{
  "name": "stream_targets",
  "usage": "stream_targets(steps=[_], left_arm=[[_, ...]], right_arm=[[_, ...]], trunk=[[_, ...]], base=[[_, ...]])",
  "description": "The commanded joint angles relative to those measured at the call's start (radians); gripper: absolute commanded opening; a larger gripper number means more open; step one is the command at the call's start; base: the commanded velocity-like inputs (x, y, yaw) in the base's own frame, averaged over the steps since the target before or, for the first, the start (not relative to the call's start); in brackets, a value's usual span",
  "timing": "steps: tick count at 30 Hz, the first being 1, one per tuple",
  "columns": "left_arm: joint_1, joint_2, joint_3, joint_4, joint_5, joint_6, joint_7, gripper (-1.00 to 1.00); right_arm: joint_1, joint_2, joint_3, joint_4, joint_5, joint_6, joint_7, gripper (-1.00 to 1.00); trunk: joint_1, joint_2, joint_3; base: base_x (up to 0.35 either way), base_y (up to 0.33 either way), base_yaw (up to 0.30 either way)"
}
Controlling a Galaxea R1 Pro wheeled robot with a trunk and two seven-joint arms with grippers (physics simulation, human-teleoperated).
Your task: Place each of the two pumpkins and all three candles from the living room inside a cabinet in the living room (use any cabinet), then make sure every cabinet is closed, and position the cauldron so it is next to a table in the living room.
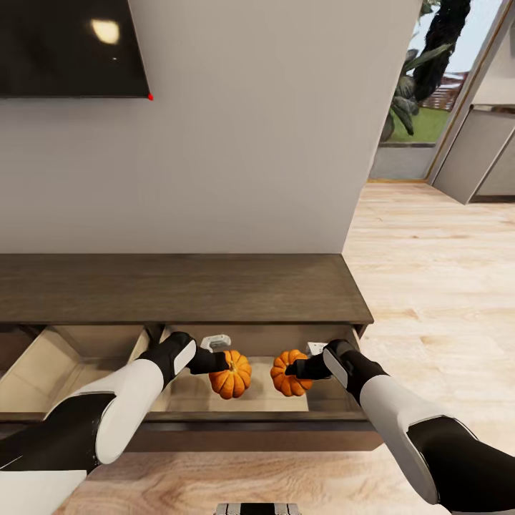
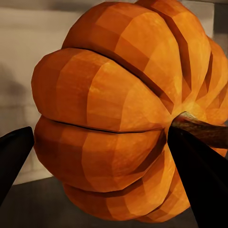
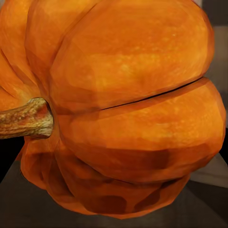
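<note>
So I'm parked right at the cabinet (image 1: 179, 286), the long dark one under the wall TV (image 1: 71, 46), with its drawer (image 1: 243, 400) pulled out toward me. Both arms reach over that open drawer. My left gripper (image 1: 223, 363) is clamped on the left pumpkin (image 1: 231, 374), my right gripper (image 1: 290, 370) on the right pumpkin (image 1: 287, 373), the two pumpkins hanging just beside each other above the drawer floor. Wrist cams are basically all orange, stems (image 2: 202, 130) poking sideways.
</note>
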Motion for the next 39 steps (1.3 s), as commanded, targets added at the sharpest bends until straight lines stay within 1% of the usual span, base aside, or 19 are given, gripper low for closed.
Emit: stream_targets(steps=[1, 2, 11, 16, 24, 30, 34, 39], left_arm=[[0.000, 0.000, 0.008, -0.002, 0.002, 0.006, 0.003, -1.00], [0.000, 0.000, 0.008, -0.002, 0.002, 0.007, 0.003, -1.00], [0.000, 0.000, 0.008, -0.002, 0.002, 0.006, 0.004, -1.00], [0.000, 0.000, 0.008, -0.002, 0.002, 0.007, 0.004, -1.00], [0.000, 0.000, 0.008, 0.014, 0.001, 0.007, 0.004, -1.00], [0.000, 0.000, 0.008, 0.017, 0.001, 0.006, 0.005, -1.00], [0.000, 0.001, 0.008, 0.016, -0.001, 0.004, 0.012, -1.00], [0.000, 0.002, 0.008, 0.011, -0.001, 0.000, 0.015, -1.00]], right_arm=[[-0.001, -0.001, 0.008, -0.001, -0.010, 0.003, -0.003, -1.00], [-0.001, -0.001, 0.008, -0.001, -0.010, 0.003, -0.003, -1.00], [-0.001, -0.001, 0.008, -0.001, -0.010, 0.003, -0.003, -1.00], [-0.001, -0.001, 0.008, -0.001, -0.010, 0.004, -0.003, -1.00], [-0.001, -0.001, 0.008, -0.001, -0.010, 0.006, -0.004, -1.00], [-0.001, -0.001, 0.008, -0.001, -0.010, 0.010, -0.005, -1.00], [-0.001, -0.001, 0.008, -0.001, -0.010, 0.012, -0.005, -1.00], [-0.001, -0.001, 0.008, -0.001, -0.010, 0.012, -0.005, -1.00]], trunk=[[0.004, -0.008, -0.004], [0.007, -0.015, -0.007], [0.007, -0.015, -0.007], [0.007, -0.015, -0.007], [0.007, -0.015, -0.007], [0.030, -0.056, -0.026], [0.032, -0.057, -0.041], [0.032, -0.057, -0.041]], base=[[0.000, 0.000, 0.000], [0.000, 0.000, 0.000], [0.001, 0.000, 0.000], [0.154, 0.000, 0.000], [0.018, 0.000, 0.000], [0.000, 0.000, 0.000], [0.000, 0.000, 0.000], [0.000, 0.000, 0.000]])
